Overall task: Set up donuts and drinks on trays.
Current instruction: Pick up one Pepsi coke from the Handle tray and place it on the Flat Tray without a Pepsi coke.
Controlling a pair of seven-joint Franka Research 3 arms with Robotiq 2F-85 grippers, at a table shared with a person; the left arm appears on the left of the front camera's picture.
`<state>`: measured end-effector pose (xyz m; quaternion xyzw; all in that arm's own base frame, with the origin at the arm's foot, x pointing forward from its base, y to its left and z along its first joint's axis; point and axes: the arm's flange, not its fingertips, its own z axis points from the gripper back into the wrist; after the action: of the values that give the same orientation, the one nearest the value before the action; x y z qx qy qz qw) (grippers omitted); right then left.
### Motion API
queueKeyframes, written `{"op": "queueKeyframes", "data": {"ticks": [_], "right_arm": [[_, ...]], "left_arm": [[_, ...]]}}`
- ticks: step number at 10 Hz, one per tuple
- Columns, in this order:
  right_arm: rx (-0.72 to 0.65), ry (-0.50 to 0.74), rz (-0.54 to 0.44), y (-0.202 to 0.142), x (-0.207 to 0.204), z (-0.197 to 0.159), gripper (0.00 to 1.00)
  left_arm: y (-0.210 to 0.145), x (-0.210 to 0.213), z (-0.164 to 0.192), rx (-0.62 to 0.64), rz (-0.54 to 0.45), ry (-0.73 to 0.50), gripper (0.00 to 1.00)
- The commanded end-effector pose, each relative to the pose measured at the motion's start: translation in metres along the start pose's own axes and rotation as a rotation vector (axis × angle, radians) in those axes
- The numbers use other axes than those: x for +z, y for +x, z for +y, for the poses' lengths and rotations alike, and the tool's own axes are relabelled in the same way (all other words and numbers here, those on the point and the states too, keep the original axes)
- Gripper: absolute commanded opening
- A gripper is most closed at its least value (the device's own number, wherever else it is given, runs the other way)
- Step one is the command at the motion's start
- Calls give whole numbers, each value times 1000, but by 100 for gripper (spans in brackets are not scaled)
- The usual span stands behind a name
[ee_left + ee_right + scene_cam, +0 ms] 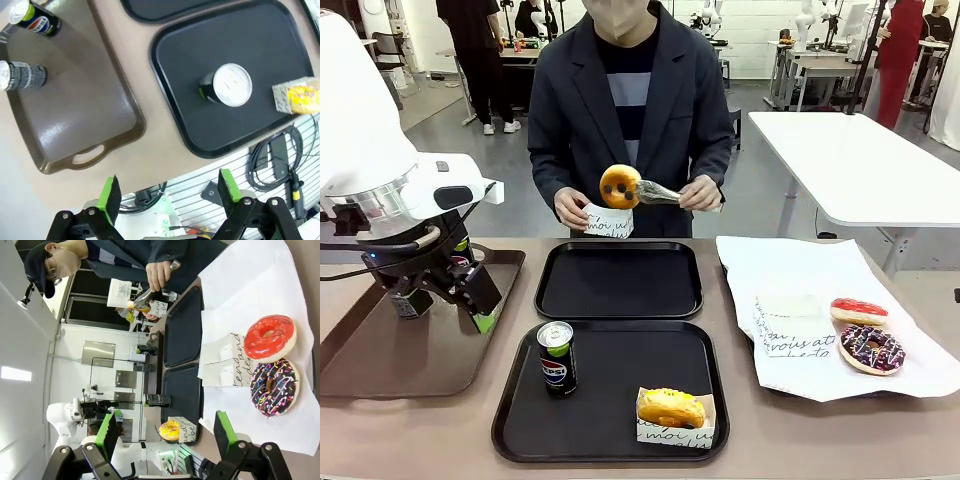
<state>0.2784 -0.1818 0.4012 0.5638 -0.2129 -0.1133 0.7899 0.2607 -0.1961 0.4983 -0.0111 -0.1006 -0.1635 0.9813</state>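
Note:
Two black trays lie mid-table. On the near tray (515,420) stand a Pepsi can (557,358) and a yellow donut (670,408) in a paper sleeve. The far tray (618,312) is bare. Beyond it a person holds an orange donut (620,186) in tongs (658,192) over a white sleeve (608,220). A red donut (270,337) and a dark sprinkled donut (274,386) rest on white paper just ahead of my open right gripper (166,435). My left gripper (168,192) is open and holds nothing, above the table's near edge beside the brown tray (75,125).
The brown tray with handles holds a Pepsi can (35,19) and a grey patterned can (22,76). A stack of printed sleeves (790,325) lies on the white paper (790,265) at the right. Cables hang below the table's near edge (280,150).

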Motion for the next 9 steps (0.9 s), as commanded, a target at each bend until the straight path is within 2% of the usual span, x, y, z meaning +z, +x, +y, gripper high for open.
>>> {"op": "queueKeyframes", "data": {"ticks": [1,3,5,7,9], "right_arm": [[4,11,-1,0,0,0,100],[4,11,-1,0,0,0,100],[4,11,-1,0,0,0,100],[4,11,-1,0,0,0,100],[4,11,-1,0,0,0,100]], "left_arm": [[42,13,47,83,-44,58,100],[77,19,125,268,-39,79,100],[94,13,176,349,-26,102,100],[97,4,207,377,-17,58,100],[85,1,208,408,-14,3,100]]}}
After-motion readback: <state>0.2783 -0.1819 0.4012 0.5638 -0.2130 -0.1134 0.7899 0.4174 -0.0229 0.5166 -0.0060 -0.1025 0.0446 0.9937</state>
